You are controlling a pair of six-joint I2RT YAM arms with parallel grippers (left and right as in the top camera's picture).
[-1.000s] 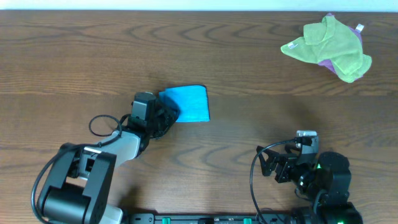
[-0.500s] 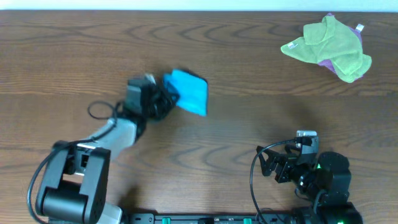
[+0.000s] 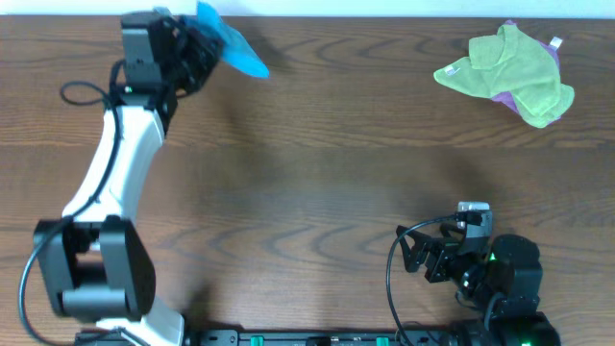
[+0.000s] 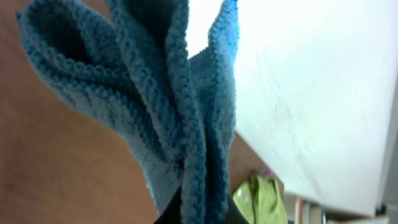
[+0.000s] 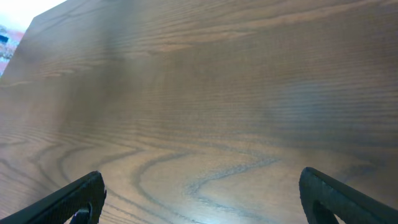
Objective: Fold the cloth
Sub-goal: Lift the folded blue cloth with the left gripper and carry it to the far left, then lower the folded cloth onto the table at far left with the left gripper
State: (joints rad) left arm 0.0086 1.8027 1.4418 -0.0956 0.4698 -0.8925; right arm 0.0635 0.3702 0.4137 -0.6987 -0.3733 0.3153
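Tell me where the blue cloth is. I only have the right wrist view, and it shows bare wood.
Observer: The left claw grips the cloth at the far left corner of the table.
Operator: Is it lying flat?
Observer: No. The left wrist view shows it bunched in several layers and pinched at the claw.
Operator: Anything else out there?
Observer: A yellow-green cloth lies crumpled at the far right corner.

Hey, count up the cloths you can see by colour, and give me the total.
Sky-blue cloth: 1, held in the left gripper
Yellow-green cloth: 1
Purple cloth: 1, mostly hidden under the yellow-green one
Total: 3 cloths
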